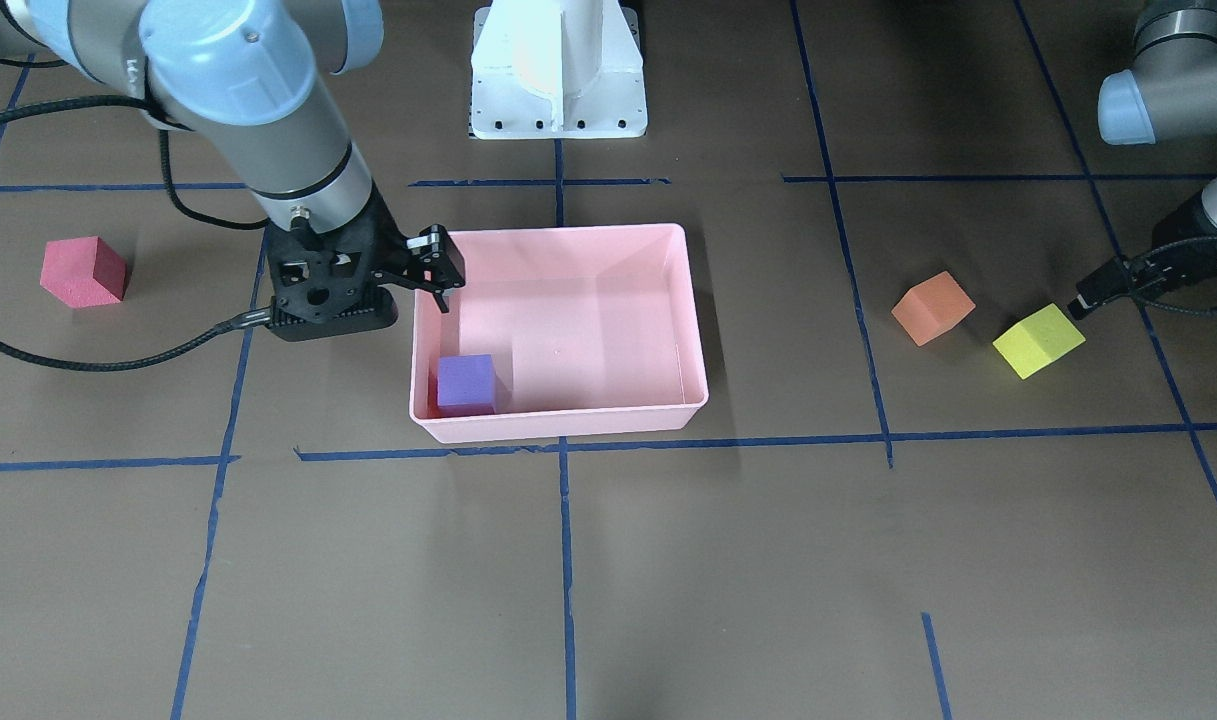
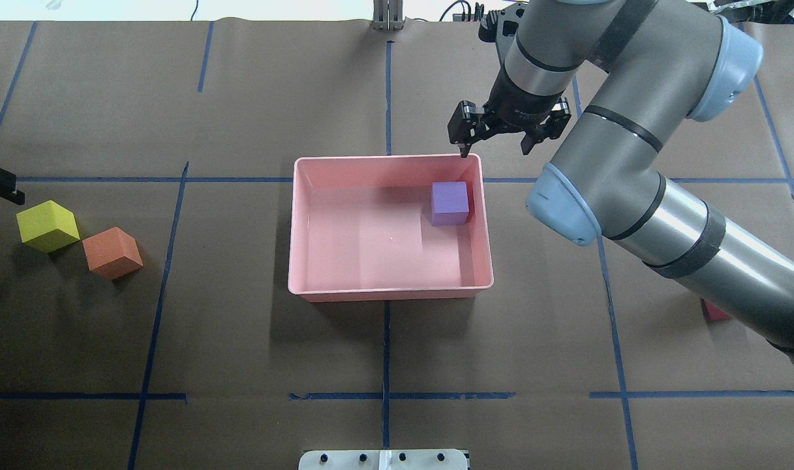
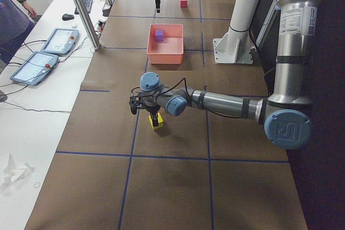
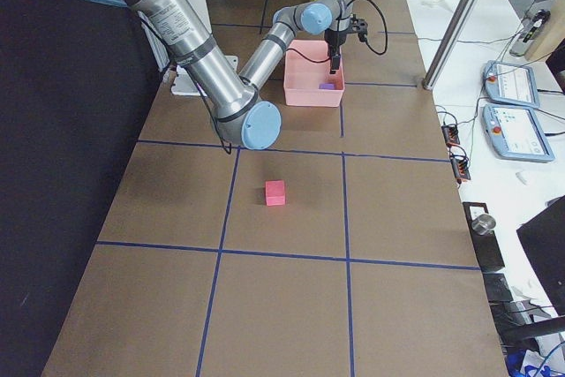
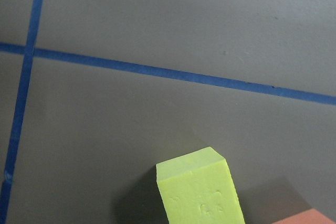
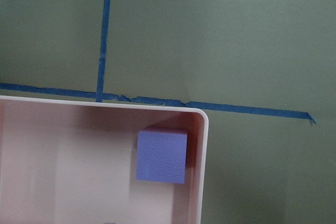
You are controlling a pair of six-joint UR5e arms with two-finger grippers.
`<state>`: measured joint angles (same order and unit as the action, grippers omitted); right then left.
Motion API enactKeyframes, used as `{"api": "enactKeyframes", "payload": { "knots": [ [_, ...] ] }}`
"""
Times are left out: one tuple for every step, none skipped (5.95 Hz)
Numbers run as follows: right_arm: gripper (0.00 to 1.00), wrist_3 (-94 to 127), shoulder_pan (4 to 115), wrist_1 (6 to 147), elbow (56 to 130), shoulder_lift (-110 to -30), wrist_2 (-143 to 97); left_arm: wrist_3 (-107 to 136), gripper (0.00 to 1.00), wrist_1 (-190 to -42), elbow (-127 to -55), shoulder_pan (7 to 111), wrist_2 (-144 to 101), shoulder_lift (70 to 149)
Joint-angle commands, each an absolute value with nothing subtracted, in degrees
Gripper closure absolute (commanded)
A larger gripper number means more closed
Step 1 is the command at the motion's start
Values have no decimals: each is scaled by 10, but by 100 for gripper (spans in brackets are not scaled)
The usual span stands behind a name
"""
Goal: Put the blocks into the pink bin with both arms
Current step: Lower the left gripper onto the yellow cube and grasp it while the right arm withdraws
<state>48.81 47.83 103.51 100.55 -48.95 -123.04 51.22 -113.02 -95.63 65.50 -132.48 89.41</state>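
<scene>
Clock is on the overhead view, 12 = away from the robot.

- Bin (image 2: 390, 293) is mid-table (image 2: 273, 365), open side up, long axis 9–3.
- Purple block (image 2: 450, 203) lies flat in the bin's 1 o'clock corner. Its faces are square to the walls and it sits close to the 3 o'clock wall.
- Right tool (image 2: 494, 151) hangs above the 12 o'clock rim near that corner, jaws spread, nothing between them.
- Yellow block (image 2: 47, 225) and orange block (image 2: 112, 252) are on the table at 9 o'clock, well apart from the bin and just beside each other. Both are turned off the tape grid (image 2: 386, 339), each with a corner toward 6.
- Left tool (image 3: 145, 109) is by yellow's 11 o'clock side. It's open.
- Red block (image 1: 83, 270) is on the table at 4 o'clock, mostly hidden by the right arm (image 2: 631, 163) overhead.
</scene>
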Motion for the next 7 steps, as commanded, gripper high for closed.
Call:
{"api": "enactKeyframes", "payload": {
  "knots": [
    [0, 482, 482, 1034, 1018, -500, -1230, 562, 0, -1132, -948, 617, -1325, 900],
    [0, 483, 481, 1034, 1021, -503, -1224, 573, 0, -1133, -925, 617, -1325, 918],
    [0, 483, 480, 1034, 1021, -503, -1223, 568, 0, -1133, -905, 617, -1325, 925],
    [0, 483, 480, 1034, 1022, -504, -1223, 569, 0, -1132, -893, 616, -1324, 930],
    [0, 483, 479, 1034, 1022, -505, -1222, 568, 0, -1133, -880, 608, -1324, 938],
    [0, 482, 479, 1034, 1026, -507, -1220, 565, 0, -1134, -863, 596, -1324, 947],
    [0, 483, 479, 1034, 1027, -512, -1214, 549, 0, -1133, -858, 589, -1322, 947]
  ]
}}
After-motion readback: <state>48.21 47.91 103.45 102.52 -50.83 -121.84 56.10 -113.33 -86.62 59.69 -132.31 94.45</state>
